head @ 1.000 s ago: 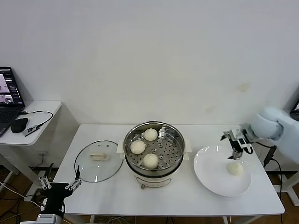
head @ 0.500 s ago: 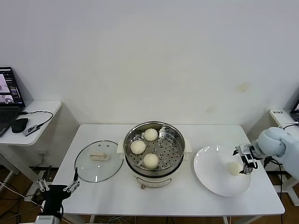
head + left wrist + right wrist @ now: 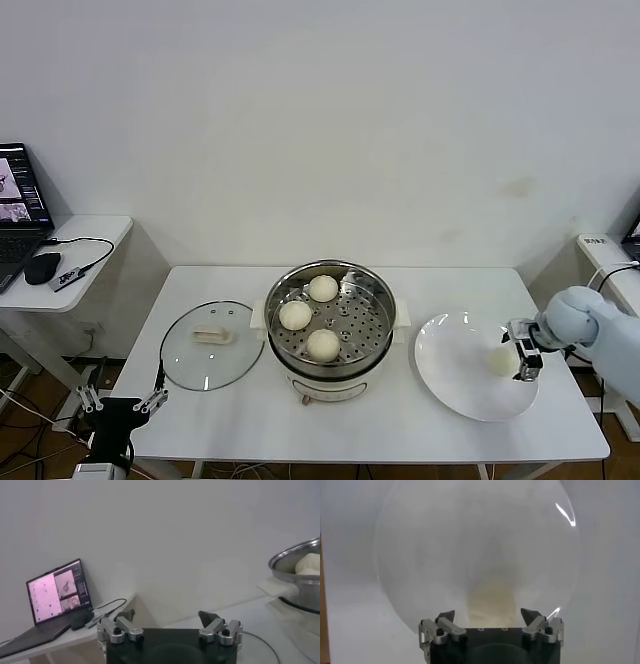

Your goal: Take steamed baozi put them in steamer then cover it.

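The steamer [image 3: 377, 283] stands mid-table with three steamed baozi [image 3: 322, 288] on its perforated tray. A fourth baozi [image 3: 498, 361] lies on the white plate [image 3: 450, 375] at the right. My right gripper [image 3: 522, 351] is low over the plate at this bun's right side. In the right wrist view its fingers stand open, with the baozi [image 3: 492, 600] just ahead of the gap between the fingertips and not pinched. The cover [image 3: 210, 345], a glass lid, lies flat on the table left of the steamer. My left gripper [image 3: 120, 402] is held open well above table height at the table's front left corner.
A side table at the far left carries a laptop [image 3: 20, 200], a mouse [image 3: 42, 267] and a cable. The left wrist view shows that laptop [image 3: 55, 590] and the steamer [image 3: 295, 565] rim. The right arm's white elbow [image 3: 600, 330] overhangs the table's right edge.
My right gripper has come down and to the right, from above the plate to plate level beside the baozi. The left gripper has sunk slightly.
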